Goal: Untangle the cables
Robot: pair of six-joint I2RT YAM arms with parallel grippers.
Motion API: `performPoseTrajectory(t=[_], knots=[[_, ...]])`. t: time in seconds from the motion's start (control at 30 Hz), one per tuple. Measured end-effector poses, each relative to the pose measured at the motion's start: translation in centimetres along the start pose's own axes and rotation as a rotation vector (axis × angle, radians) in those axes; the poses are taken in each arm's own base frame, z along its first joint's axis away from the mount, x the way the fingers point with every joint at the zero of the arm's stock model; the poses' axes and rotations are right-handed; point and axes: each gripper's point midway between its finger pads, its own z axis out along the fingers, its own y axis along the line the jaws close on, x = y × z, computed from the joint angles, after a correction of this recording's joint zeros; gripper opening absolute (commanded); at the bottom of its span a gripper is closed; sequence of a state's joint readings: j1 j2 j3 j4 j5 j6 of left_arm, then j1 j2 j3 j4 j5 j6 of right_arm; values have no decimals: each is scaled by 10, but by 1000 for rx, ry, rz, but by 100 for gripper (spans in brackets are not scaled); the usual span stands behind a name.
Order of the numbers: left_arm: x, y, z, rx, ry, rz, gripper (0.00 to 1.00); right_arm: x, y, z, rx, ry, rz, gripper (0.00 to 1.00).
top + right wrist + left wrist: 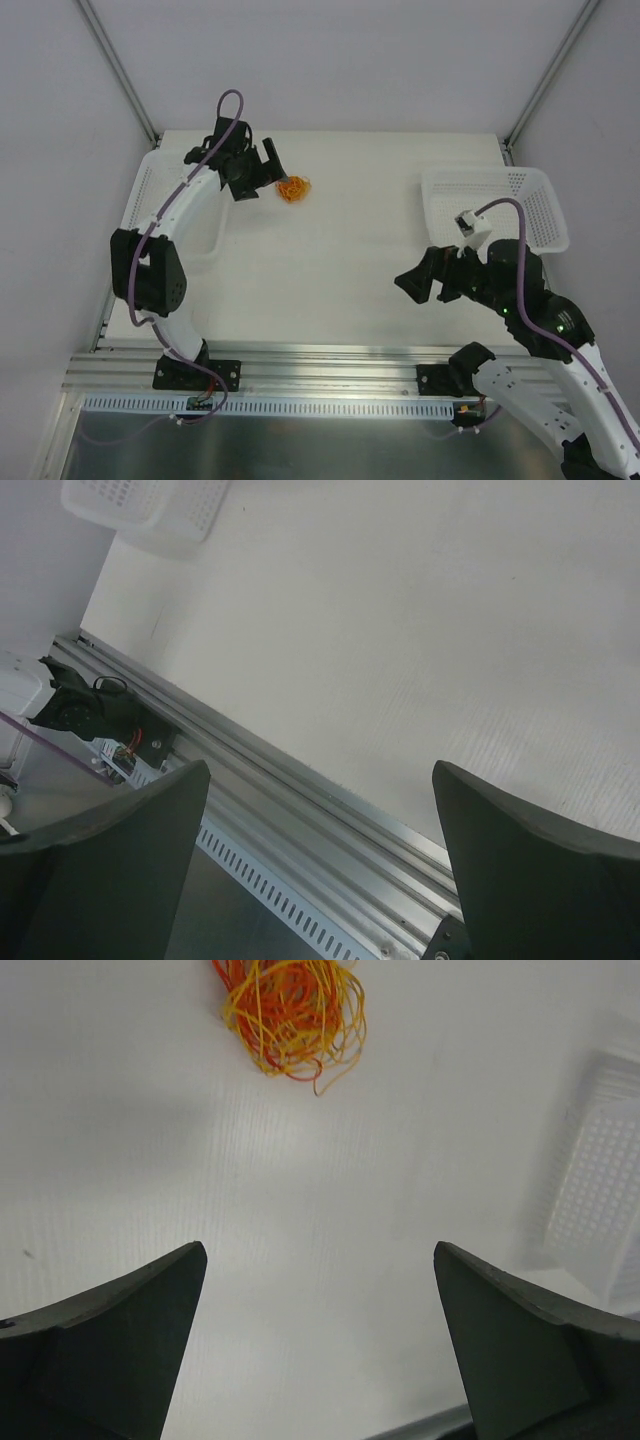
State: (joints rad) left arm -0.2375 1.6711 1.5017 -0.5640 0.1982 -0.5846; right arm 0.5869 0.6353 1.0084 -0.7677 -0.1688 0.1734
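The cables point(293, 188) are one small knot of thin red-orange and yellow-orange loops lying on the white table at the far left. In the left wrist view the cables point(290, 1015) sit at the top edge, well ahead of my fingertips. My left gripper point(265, 177) hangs just left of the knot, open and apart from it, with bare table between its fingers point(150, 1310). My right gripper point(413, 285) hovers high over the right half of the table, far from the cables. In its wrist view the right gripper point(320, 775) is open and holds nothing.
A white mesh basket point(495, 205) stands at the far right. Another white basket point(195, 220) lies partly under the left arm. An aluminium rail point(300, 800) runs along the table's near edge, below the right gripper. White walls enclose the table.
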Motion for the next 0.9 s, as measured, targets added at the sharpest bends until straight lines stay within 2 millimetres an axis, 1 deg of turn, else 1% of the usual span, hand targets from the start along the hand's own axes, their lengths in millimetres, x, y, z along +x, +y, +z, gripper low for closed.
performPoseTrajectory(t=[0.07,0.13,0.23,0.27,0.3,0.47,0.57,0.67,0.7,0.73,0.77,0.8,0.83,0.87,0.9], knots=[[-11,1,25,-30,-7,4,99,4,0,-13,-11,-25,-3,99],[-18,6,47,-69,-9,7,99,7,0,-21,-16,-39,-3,100],[-30,15,77,-120,-22,3,98,15,-2,-27,-17,-44,4,100],[-35,20,89,-145,-32,2,96,17,-3,-29,-15,-41,8,100],[-37,22,94,-154,-36,1,95,20,-4,-30,-13,-39,13,100],[-48,31,135,-203,-55,-8,87,33,-12,-36,11,-27,34,100],[-46,32,161,-206,-44,-19,79,38,-15,-41,22,-24,52,99],[-30,36,183,-218,-7,-17,72,42,-16,-46,26,-28,66,100],[-23,36,188,-223,6,-18,68,43,-17,-47,27,-29,69,100],[-17,33,192,-221,15,-17,59,45,-17,-48,29,-29,72,99],[-10,31,194,-221,25,-18,43,46,-18,-49,34,-26,75,100],[-3,29,197,-220,32,-14,33,47,-19,-49,36,-22,77,100],[2,28,197,-217,36,-10,25,48,-19,-49,37,-18,78,100],[8,25,198,-213,39,-4,12,49,-19,-49,38,-16,79,100],[12,23,196,-205,35,-4,7,49,-20,-48,40,-14,80,100]])
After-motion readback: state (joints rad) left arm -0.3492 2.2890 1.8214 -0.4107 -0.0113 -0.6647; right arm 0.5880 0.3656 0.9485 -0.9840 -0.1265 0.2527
